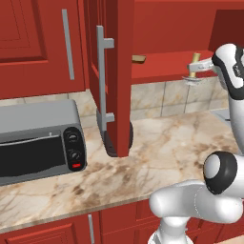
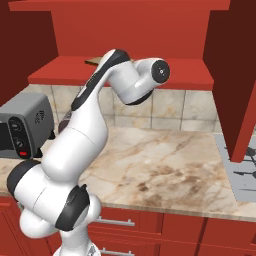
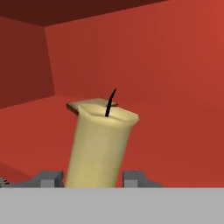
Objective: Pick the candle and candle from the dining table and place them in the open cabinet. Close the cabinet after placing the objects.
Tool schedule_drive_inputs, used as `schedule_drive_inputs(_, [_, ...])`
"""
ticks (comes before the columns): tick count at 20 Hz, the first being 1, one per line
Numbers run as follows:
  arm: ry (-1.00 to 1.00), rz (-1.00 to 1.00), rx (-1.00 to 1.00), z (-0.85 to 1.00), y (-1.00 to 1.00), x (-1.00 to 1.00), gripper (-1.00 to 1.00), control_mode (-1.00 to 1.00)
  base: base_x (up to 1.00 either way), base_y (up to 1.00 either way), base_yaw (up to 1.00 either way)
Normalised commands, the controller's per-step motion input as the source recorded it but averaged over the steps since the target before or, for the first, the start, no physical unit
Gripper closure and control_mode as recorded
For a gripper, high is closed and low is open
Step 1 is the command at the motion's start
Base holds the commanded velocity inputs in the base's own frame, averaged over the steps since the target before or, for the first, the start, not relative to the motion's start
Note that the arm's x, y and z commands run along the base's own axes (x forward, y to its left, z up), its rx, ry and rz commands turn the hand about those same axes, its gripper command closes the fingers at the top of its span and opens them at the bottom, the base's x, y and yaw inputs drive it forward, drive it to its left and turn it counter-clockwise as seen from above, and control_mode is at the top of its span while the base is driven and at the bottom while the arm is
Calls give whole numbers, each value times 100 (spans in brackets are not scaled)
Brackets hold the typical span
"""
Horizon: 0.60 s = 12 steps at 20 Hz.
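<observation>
The candle sits between the two fingertips of the end effector, inside the open cabinet and above its red shelf. In the hand view the fingertips flank the base of the wax stick with a thin gap visible on each side, so the jaws look slightly parted around it rather than squeezing hard; whether the pads actually touch the wax cannot be told. In the left base view the candle hangs at the hand, its clear dish just over the front edge of the shelf, to the right of the brown slab lying deeper in. Whether the dish already rests on the shelf cannot be told. The stick's long axis runs from the dish up to the black wick; in the hand view it leans a little, wick end tipped away from the fingers toward the cabinet's back wall. It is probably light and rigid, but wax is smooth and dents or snaps under side load, and the small dish makes it easy to tip. The lower part of the stick, near the dish, seems the best place to hold it, with gentle pressure.
</observation>
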Motion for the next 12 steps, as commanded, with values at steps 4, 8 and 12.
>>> schedule_drive_inputs(4, [0, -2, 1, 9, -1, 6, 100, -100, 0, 0, 0])
schedule_drive_inputs(8, [-3, -4, 0, 1, 0, -6, 100, -100, 0, 0, 0])
schedule_drive_inputs(12, [-10, -5, 0, 10, 0, -11, 100, -100, 0, 0, 0])
